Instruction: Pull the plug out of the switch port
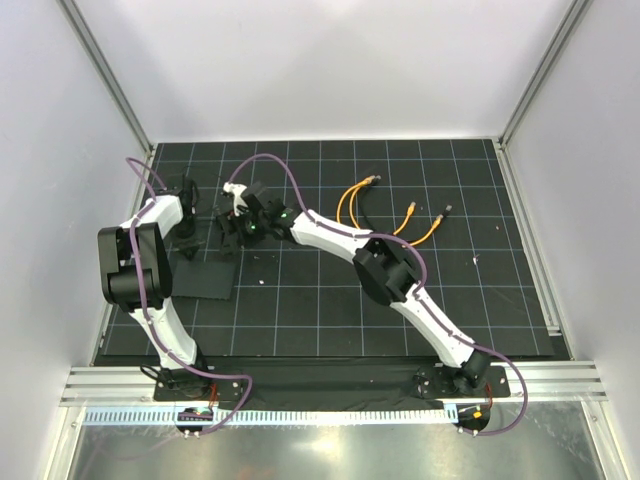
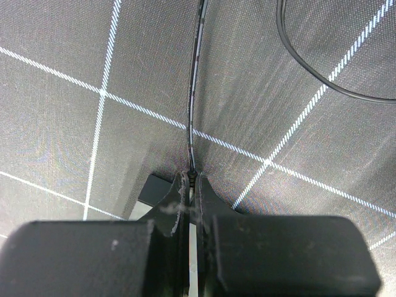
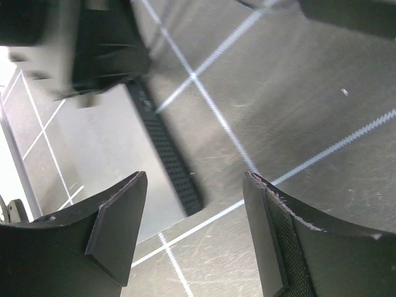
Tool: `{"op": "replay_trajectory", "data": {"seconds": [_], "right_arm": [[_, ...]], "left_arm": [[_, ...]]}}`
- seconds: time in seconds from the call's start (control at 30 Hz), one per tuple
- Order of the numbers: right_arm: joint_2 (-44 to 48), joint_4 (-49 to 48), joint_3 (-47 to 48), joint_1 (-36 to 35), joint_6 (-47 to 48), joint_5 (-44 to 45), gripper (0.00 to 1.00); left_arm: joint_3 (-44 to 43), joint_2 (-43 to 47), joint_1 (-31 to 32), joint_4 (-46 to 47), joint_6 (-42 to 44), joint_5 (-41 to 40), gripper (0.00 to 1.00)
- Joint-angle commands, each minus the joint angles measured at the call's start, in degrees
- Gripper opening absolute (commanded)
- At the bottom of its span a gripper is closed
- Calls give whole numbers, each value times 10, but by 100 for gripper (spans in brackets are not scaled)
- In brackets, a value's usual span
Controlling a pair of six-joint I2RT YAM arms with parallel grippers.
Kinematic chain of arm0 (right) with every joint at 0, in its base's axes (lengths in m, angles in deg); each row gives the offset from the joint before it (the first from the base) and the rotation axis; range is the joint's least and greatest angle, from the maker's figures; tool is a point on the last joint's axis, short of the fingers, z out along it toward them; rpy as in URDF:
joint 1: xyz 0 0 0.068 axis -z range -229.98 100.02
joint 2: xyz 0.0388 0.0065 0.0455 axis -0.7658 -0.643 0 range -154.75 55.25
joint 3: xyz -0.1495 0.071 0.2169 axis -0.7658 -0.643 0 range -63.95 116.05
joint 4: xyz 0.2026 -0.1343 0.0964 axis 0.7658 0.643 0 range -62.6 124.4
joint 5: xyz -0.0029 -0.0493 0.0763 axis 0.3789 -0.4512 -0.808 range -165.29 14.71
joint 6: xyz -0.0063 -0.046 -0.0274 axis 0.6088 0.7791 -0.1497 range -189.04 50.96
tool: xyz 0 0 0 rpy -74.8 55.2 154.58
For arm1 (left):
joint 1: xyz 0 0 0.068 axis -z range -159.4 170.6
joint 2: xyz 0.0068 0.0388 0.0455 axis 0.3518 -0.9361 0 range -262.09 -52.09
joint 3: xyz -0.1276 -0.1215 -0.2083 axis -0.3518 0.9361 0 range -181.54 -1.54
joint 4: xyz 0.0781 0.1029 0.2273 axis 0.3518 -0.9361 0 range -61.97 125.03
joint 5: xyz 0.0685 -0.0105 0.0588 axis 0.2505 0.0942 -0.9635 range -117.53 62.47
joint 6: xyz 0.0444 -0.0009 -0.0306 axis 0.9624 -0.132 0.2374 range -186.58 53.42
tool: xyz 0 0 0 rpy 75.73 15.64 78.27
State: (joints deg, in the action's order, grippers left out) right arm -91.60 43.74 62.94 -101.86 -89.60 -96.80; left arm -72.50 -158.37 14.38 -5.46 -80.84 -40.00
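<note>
mat (image 1: 330, 320): black grid, loads of free room on the right half, left edge tight to the wall
right arm (image 1: 400, 275): stretched diagonally over to the far left
left arm (image 1: 140, 265): folded up by the left wall
switch (image 1: 205, 280): flat on the mat, near-left, just below both grippers
right gripper (image 3: 195, 179): spread wide, holding nothing, over the switch's socket edge
left gripper (image 2: 193, 176): pinched closed on thin black wire (image 2: 192, 111)

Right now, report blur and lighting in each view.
Top external: even, soft light, no hard shadows. Left wrist: mat weave and thin wire crisp. Right wrist: dark shape top left smeared; switch edge clearer.
</note>
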Motion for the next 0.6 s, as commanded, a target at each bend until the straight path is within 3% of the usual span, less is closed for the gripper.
{"op": "replay_trajectory", "data": {"seconds": [0.0, 0.17, 0.3, 0.57], "right_arm": [[74, -2, -9, -23, 60, 31, 71], [41, 41, 42, -44, 139, 14, 70], [28, 22, 35, -46, 183, 5, 71], [-8, -12, 44, -47, 231, -18, 83]], "left_arm": [[-1, -14, 1, 1, -19, 2, 0], [-3, -17, 1, -5, -23, 2, 0], [-4, -18, 1, -6, -24, 7, 0], [-1, -18, 2, -1, -24, 24, 0]]}}
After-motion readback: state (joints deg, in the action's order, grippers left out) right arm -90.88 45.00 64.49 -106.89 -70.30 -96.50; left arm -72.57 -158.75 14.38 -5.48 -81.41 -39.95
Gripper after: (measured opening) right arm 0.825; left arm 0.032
